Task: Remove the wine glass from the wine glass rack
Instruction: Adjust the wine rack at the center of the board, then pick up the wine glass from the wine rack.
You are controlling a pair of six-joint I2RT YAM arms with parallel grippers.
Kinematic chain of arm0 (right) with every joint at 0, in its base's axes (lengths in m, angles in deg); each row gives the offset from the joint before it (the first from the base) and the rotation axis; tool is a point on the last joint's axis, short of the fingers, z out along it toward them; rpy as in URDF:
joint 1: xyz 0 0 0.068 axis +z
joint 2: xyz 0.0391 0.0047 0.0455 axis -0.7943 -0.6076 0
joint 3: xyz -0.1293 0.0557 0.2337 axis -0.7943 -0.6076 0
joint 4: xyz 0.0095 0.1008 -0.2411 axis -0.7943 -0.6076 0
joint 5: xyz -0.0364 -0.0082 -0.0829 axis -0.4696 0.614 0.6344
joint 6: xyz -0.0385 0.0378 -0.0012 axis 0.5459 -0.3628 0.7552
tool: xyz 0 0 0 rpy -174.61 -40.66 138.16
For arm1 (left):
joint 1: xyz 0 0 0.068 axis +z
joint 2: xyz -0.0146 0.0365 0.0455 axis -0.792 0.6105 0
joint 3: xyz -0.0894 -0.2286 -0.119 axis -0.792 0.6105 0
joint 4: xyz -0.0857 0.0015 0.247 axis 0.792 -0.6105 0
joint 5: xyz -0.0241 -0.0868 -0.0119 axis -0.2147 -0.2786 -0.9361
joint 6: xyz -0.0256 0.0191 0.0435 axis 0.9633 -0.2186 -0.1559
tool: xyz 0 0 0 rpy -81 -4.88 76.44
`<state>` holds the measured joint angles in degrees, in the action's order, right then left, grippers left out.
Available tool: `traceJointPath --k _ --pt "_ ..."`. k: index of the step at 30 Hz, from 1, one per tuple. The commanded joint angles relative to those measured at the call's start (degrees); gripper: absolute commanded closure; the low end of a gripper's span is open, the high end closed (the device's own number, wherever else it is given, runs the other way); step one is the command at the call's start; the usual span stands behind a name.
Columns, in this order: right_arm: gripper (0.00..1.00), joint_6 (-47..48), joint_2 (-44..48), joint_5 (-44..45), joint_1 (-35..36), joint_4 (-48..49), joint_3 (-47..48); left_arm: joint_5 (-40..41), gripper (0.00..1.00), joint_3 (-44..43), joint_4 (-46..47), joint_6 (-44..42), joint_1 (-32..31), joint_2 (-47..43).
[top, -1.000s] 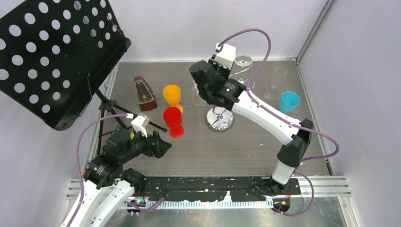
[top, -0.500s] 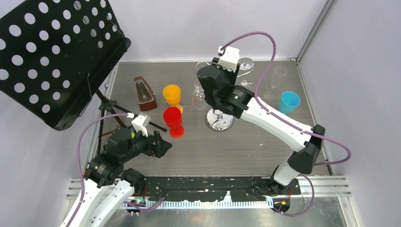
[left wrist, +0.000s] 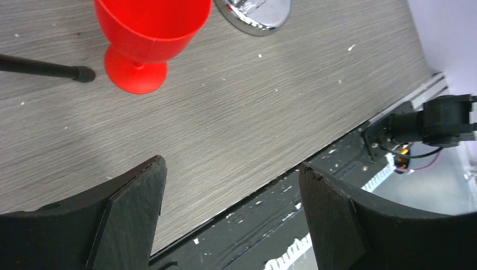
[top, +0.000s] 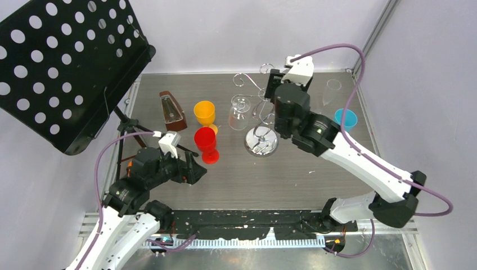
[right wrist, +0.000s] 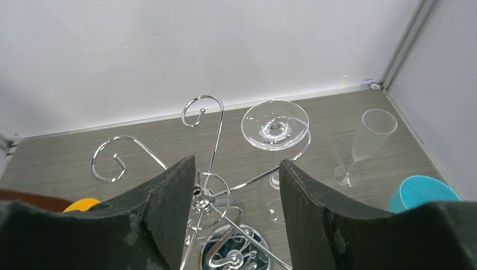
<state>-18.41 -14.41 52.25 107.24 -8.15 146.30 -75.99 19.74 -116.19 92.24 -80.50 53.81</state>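
Observation:
The chrome wine glass rack [top: 260,141] stands mid-table, and its scroll arms and hub [right wrist: 203,193] show in the right wrist view. One clear wine glass [top: 240,112] hangs upside down from a left arm of the rack. Another wine glass [right wrist: 275,125] hangs foot-up from a far arm; in the top view my right arm hides it. My right gripper [right wrist: 236,163] hovers above the rack's top, open and holding nothing; in the top view that right gripper [top: 274,91] is just right of the scrolls. My left gripper [left wrist: 232,169] is open and holds nothing, low over the front left of the table.
A red goblet [top: 206,144] and an orange cup [top: 205,112] stand left of the rack, with a metronome [top: 172,111] beyond them. A champagne flute [right wrist: 365,140] and a blue cup [right wrist: 419,194] stand at the right. A black music stand [top: 62,67] fills the left corner.
My right arm has moved a little right and up, from over the rack's scrolls to just right of them in the top view, and its jaws have opened wider. The left arm has barely moved.

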Motion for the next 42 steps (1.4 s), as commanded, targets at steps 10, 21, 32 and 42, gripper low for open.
traceJointPath --k 10,21,32,42 --pt "0.30 5.61 20.07 -21.08 0.31 -4.57 -11.69 -12.88 0.17 -6.49 16.67 18.48 -0.27 7.43" --pt "0.30 9.10 30.27 -27.91 -0.31 -9.90 -20.63 -7.87 0.21 -6.74 35.35 34.34 -3.03 12.83" --pt "0.34 6.46 29.78 -41.73 -11.12 -11.26 -18.69 -5.76 0.23 -10.85 43.33 40.15 -5.29 20.77" --pt "0.34 5.70 30.19 -41.23 -11.78 -9.67 -20.68 -5.73 0.29 -13.76 49.62 45.79 -5.28 27.08"
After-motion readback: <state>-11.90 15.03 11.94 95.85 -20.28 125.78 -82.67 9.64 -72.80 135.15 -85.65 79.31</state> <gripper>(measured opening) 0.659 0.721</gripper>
